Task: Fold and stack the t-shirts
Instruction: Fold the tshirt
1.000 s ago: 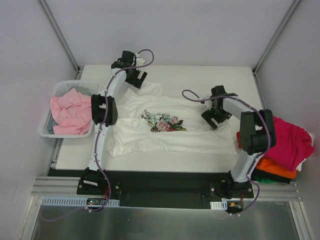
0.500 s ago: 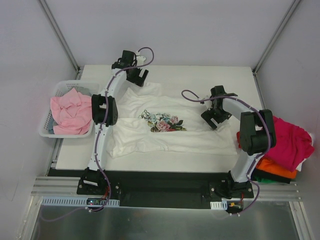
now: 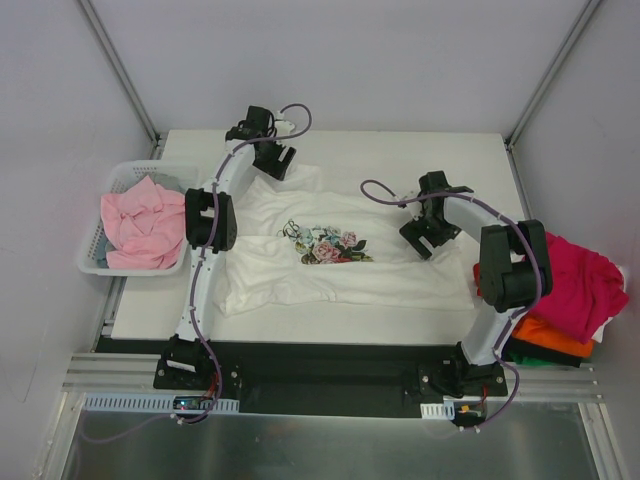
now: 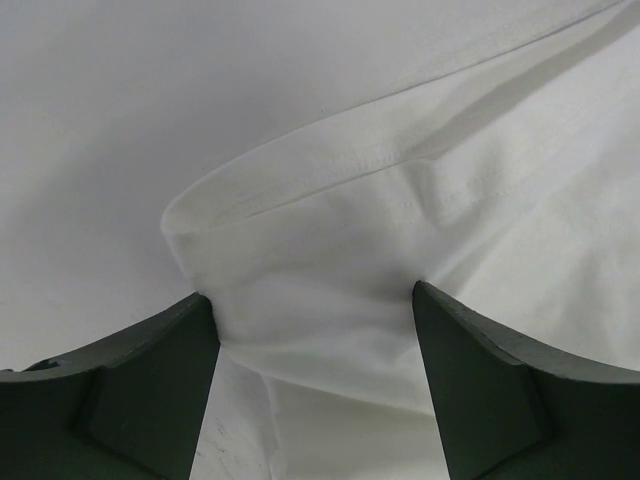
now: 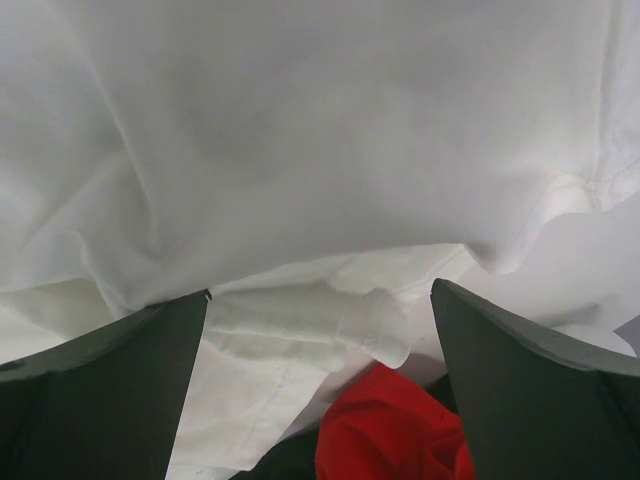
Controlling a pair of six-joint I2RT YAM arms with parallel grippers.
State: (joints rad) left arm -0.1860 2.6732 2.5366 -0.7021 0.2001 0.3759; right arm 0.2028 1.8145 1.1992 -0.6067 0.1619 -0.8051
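Observation:
A white t-shirt with a pink-and-green flower print (image 3: pixel 330 245) lies spread on the table (image 3: pixel 400 150). My left gripper (image 3: pixel 270 160) is at its far left corner, open, with the white sleeve hem (image 4: pixel 330 190) between the jaws (image 4: pixel 312 292). My right gripper (image 3: pixel 428 238) is at the shirt's right side, open, over bunched white cloth (image 5: pixel 300 320) between the jaws (image 5: pixel 320 290). A pale pink t-shirt (image 3: pixel 140 225) fills the basket. Magenta (image 3: pixel 580 280), orange (image 3: pixel 550 338) and dark (image 3: pixel 525 355) t-shirts are piled at the right edge; red cloth (image 5: pixel 400 435) shows low in the right wrist view.
The white lattice basket (image 3: pixel 125 177) stands on the table's left edge. Grey walls and metal posts close in the back and sides. A bare strip of table runs along the far edge behind the shirt.
My left gripper has shifted slightly at the shirt's far left corner. My right gripper has edged a little to the left. The shirt lies as before.

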